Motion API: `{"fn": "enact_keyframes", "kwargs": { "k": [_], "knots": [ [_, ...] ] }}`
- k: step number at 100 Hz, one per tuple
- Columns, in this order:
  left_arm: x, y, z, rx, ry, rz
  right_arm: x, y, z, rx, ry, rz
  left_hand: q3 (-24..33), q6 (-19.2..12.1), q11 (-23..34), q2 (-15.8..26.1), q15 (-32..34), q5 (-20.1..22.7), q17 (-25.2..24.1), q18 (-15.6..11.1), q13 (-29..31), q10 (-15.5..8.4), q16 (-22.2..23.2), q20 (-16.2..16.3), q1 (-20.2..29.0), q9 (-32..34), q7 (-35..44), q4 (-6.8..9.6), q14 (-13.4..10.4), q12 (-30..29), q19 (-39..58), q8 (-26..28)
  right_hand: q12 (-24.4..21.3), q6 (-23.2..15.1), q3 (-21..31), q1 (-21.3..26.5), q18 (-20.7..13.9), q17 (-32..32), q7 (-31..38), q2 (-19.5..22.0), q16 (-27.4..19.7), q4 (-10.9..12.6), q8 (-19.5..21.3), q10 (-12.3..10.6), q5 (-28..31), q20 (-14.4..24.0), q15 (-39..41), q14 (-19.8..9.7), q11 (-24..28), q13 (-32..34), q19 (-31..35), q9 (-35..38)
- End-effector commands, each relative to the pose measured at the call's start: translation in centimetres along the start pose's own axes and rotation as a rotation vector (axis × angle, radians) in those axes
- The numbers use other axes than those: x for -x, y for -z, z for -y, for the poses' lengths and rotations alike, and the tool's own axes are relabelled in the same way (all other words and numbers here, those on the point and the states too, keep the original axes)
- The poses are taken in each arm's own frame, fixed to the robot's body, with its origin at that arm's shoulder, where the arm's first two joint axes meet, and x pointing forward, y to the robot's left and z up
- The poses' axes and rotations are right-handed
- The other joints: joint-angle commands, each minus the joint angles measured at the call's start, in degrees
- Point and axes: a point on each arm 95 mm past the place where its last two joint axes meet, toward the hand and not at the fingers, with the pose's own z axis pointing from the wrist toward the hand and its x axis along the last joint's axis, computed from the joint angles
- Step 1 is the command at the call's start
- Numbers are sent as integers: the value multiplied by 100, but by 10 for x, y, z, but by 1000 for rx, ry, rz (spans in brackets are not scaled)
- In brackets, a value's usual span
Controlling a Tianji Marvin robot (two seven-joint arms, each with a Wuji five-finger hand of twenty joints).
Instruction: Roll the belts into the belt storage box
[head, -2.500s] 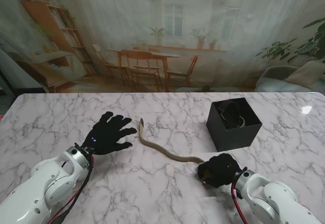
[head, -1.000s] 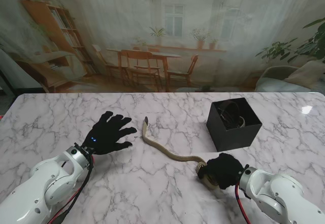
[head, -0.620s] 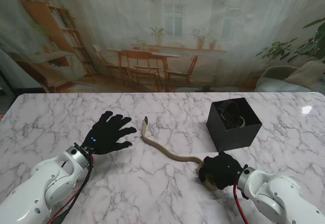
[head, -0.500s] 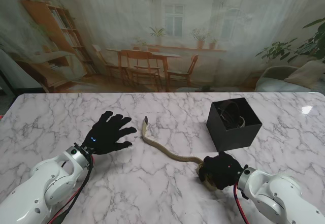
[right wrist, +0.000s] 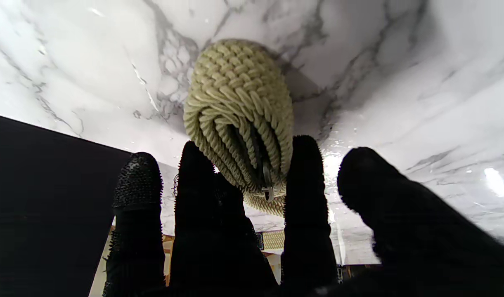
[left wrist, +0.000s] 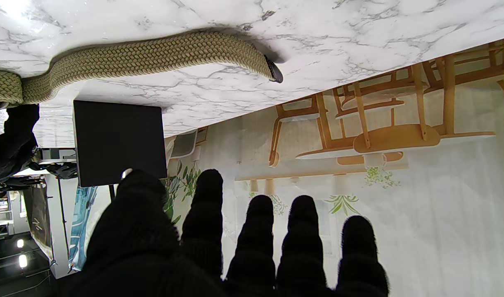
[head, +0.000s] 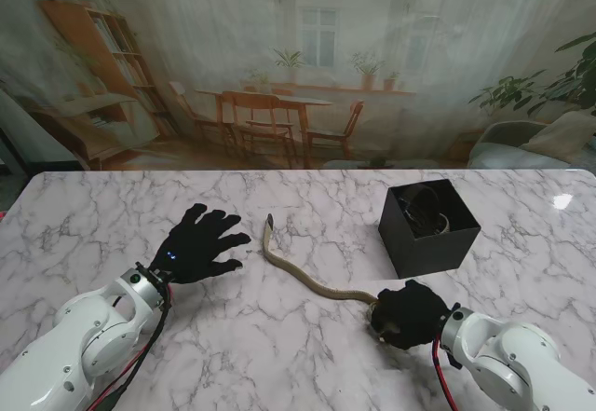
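Here the right hand point(head: 407, 313) has its fingers around the rolled end of the belt point(head: 300, 274), near me and just short of the box point(head: 428, 227), while the tail trails left toward the left hand point(head: 198, 243), which lies flat with fingers spread, holding nothing. The coil looks loose in the wrist view, so a slack grip could let it spring open. The free tail may also drag and skew the roll.

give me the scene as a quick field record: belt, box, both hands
belt: tan braided belt, one end coiled, the rest lying loose on the white marble table
coil: under right hand, fingers around it
box: black square storage box, open, dark belts already inside
left hand: fingers spread, holding nothing, beside the belt's free tip
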Motion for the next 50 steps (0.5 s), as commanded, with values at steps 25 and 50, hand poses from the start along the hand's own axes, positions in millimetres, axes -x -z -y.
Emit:
{"fn": "enact_keyframes", "kwargs": {
  "k": [25, 50],
  "knots": [
    [-1, -1, -2, 15, 0, -5, 2, 6, -2, -75, 31, -13, -156, 83, -57, 273, -174, -153, -119, 217, 49, 48, 17, 75, 77, -164, -29, 12, 10, 39, -193, 27, 110, 192, -809, -676, 155, -254, 177, -32, -119, 151, 856, -419, -418, -31, -383, 353, 40, -458, -103, -717],
    [-1, -1, -2, 14, 2, -3, 2, 2, 5, -76, -21, 19, -160, 93, -64, 286, -182, -162, -127, 211, 32, 46, 14, 75, 43, -173, -34, 11, 5, 37, -202, 25, 204, -655, 871, 678, 160, 883, 963, -817, 103, 120, 1153, -298, -1221, -272, 226, 369, 499, 531, 418, -1013]
  ]
}}
